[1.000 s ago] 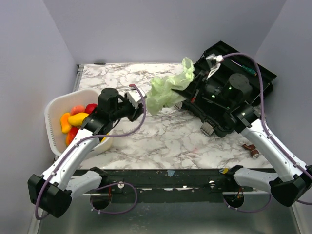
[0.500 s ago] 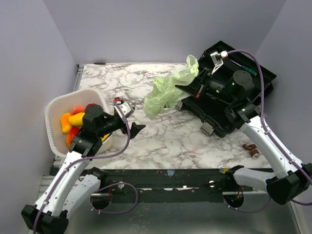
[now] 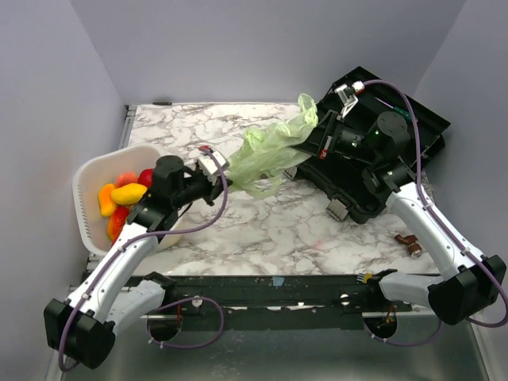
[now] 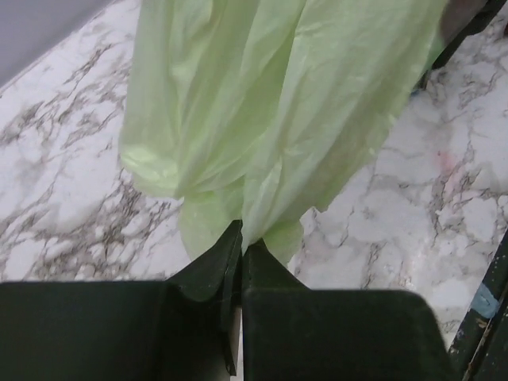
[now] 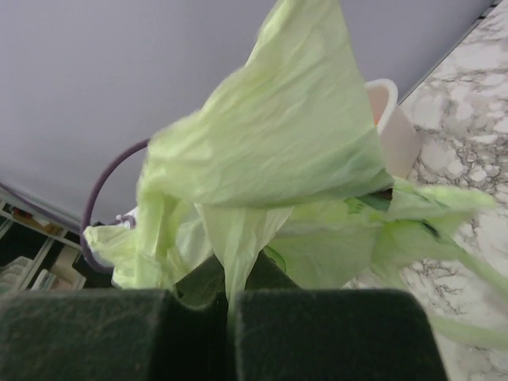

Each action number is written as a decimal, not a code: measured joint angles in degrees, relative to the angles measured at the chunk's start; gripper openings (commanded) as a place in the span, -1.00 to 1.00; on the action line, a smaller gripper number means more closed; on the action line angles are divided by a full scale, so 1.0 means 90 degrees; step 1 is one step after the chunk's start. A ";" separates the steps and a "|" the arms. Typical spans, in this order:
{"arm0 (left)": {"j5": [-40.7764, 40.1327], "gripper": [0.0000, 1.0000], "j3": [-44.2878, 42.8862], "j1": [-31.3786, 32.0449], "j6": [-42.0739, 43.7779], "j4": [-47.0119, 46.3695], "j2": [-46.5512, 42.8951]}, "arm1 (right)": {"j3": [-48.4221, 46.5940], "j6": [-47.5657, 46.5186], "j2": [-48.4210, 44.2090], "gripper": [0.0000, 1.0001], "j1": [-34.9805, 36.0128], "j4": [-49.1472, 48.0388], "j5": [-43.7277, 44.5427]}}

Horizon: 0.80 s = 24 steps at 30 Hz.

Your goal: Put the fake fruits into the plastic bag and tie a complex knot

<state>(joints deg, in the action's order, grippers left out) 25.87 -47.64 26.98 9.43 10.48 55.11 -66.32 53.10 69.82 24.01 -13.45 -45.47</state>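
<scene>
Right of the white basket (image 3: 82, 198), the plastic bag (image 3: 270, 151) hung stretched. The left gripper (image 3: 221, 168) pinched its near end and the right gripper (image 3: 311, 136) pinched its far end. The fake fruits (image 3: 123, 194) lay inside the basket.

plastic bag (image 3: 270, 149): between left claw (image 3: 225, 169) and right claw (image 3: 311, 138) | fake fruits (image 3: 121, 194): in basket (image 3: 82, 206) (far left)

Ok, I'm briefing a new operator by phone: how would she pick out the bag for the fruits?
Over the marble table, between the white basket at its left edge and the black case at the right, hangs the plastic bag. It alone is pale green, crinkly and translucent, pinched by the left hand and the right hand.
</scene>
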 measured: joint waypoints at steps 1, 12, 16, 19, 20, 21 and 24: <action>0.0175 -1.00 0.0138 -0.0299 0.0000 0.0024 -0.0153 | 0.0000 0.0022 0.0000 -0.99 -0.0090 0.0005 -0.0041; 0.1537 -1.00 0.1477 -0.1863 0.0644 0.0372 -0.2448 | 0.0272 -0.0313 0.0002 -0.99 -0.0634 0.0148 -0.0313; 0.1802 -1.00 0.1644 -0.1863 0.1253 0.0872 -0.3092 | 0.0299 -0.0726 0.0010 -0.99 -0.0634 0.0265 -0.0316; 0.1948 -1.00 0.1435 -0.1865 0.1651 0.1418 -0.3038 | 0.0301 -0.1107 0.0010 -0.99 -0.0634 0.0355 -0.0316; 0.2006 -1.00 0.1377 -0.1865 0.1734 0.1532 -0.3036 | 0.0316 -0.1258 0.0007 -0.99 -0.0634 0.0359 -0.0313; 0.2064 -0.89 0.1309 -0.1814 0.1780 0.1642 -0.3072 | 0.0342 -0.1350 0.0000 -0.99 -0.0636 0.0350 -0.0311; 0.2042 0.34 0.1071 -0.1120 0.1957 0.1994 -0.3174 | 0.0629 -0.1540 -0.0061 -0.99 -0.0682 -0.0090 -0.0265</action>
<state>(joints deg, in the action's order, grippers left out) 44.25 -38.00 16.91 27.05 28.42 26.55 -60.66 39.24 69.28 17.87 -14.26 -47.86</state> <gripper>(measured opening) 0.091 0.009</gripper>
